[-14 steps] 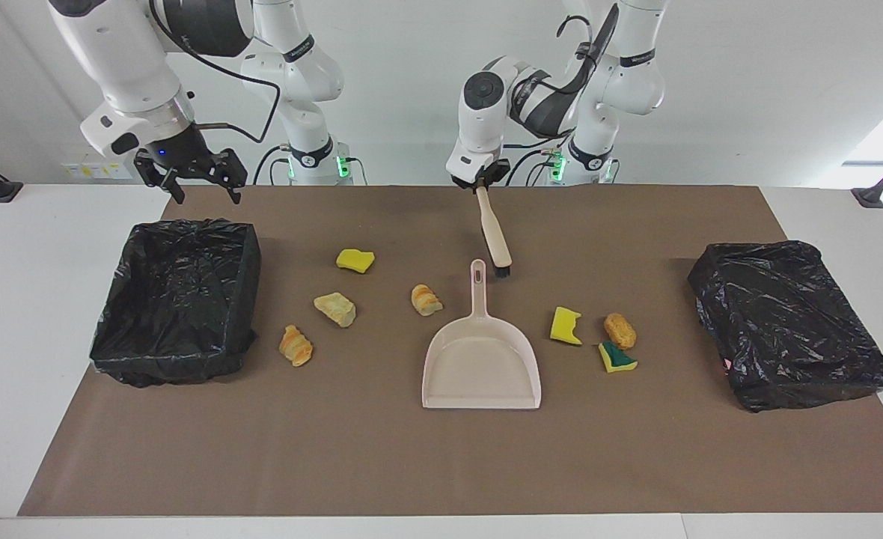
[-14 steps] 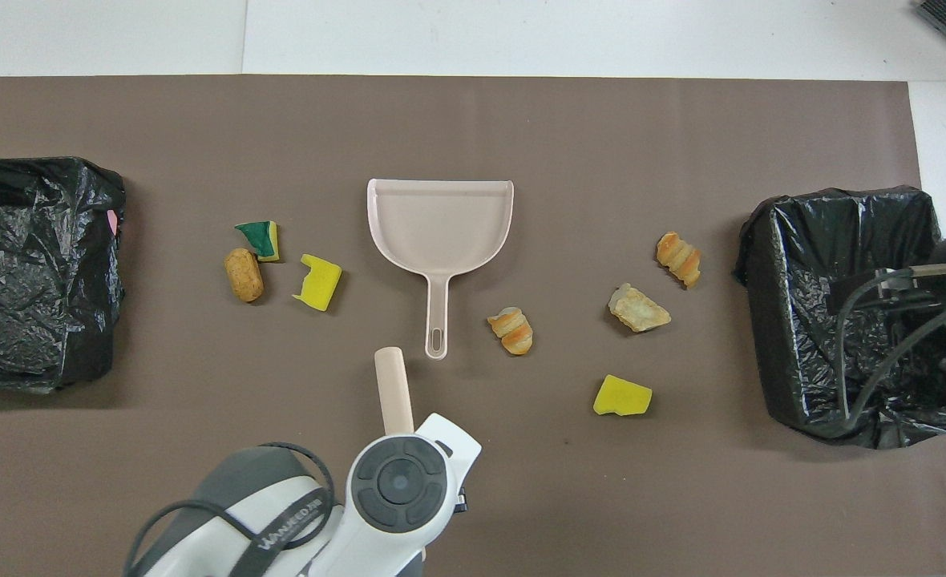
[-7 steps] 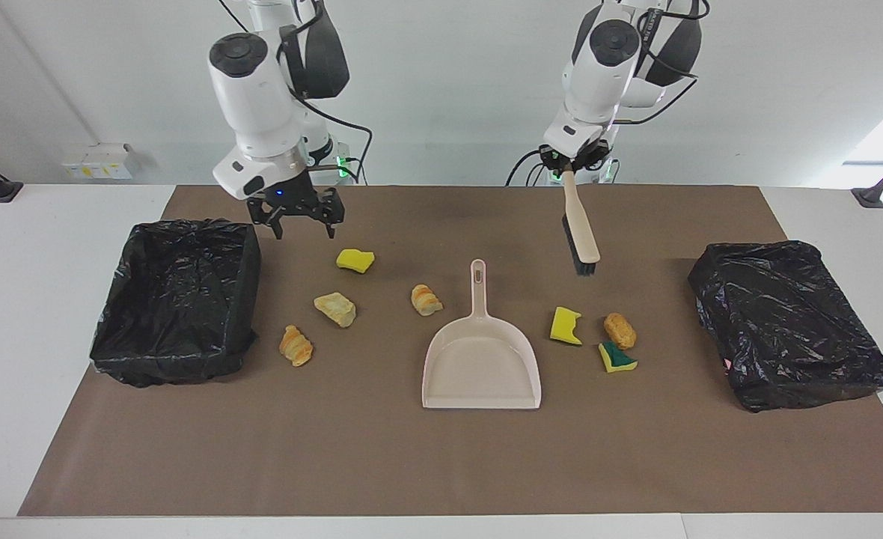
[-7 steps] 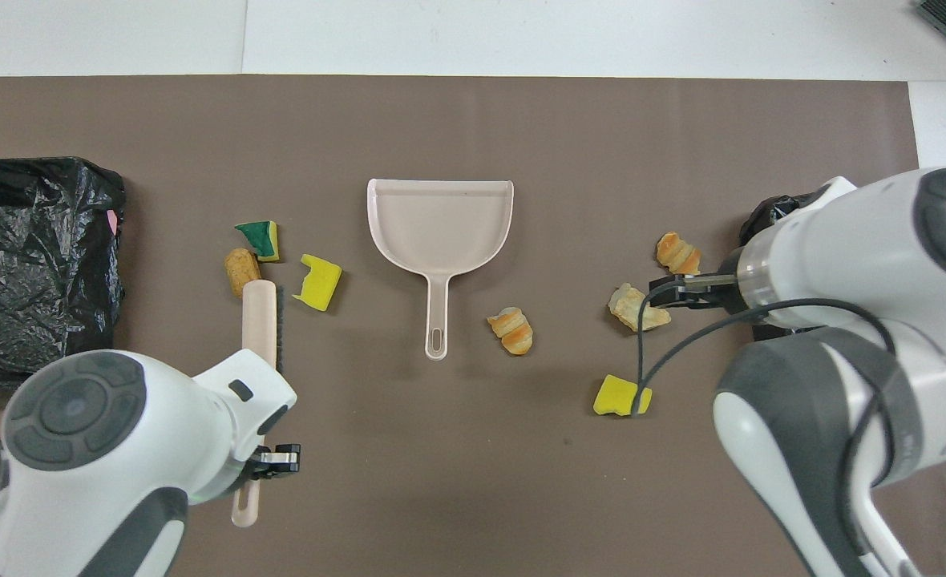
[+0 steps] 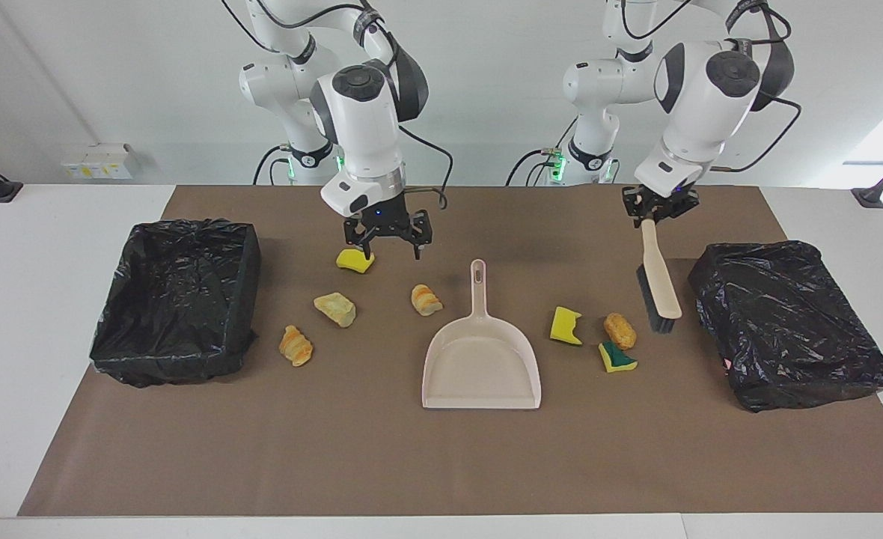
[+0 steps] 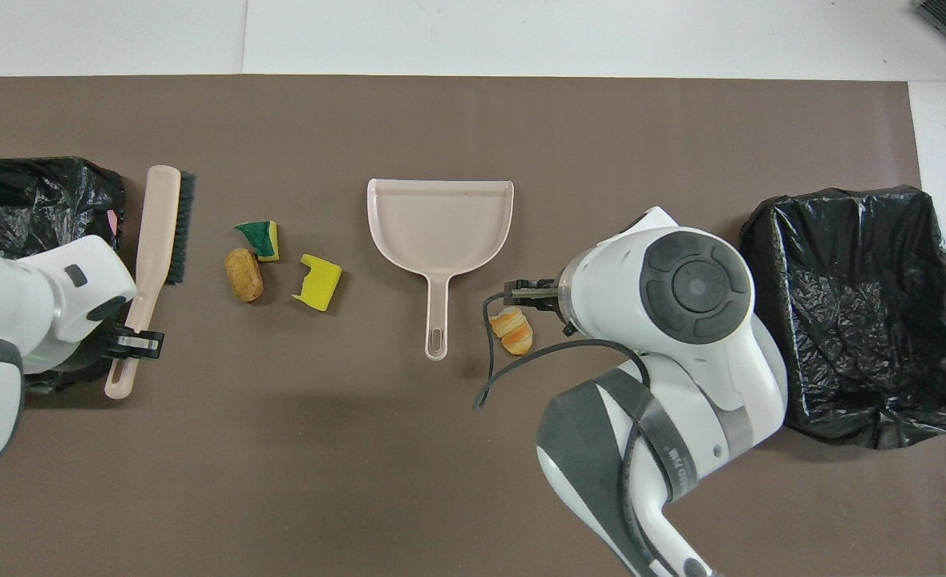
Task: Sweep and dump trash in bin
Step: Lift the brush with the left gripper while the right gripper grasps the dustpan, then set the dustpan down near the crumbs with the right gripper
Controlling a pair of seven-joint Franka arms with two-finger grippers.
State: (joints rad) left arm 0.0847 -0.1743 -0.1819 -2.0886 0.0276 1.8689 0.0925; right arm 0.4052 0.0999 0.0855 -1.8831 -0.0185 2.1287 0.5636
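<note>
Meanwhile dustpan (image 5: 482, 363) bare; left gripper (image 5: 658, 212) clenched on brush (image 5: 658, 281); right gripper (image 5: 387, 243) fingers spread.

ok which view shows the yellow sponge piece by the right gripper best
The facing view: the yellow sponge piece lies in plain sight under the open right gripper. In the overhead view the right arm hides it completely.
</note>
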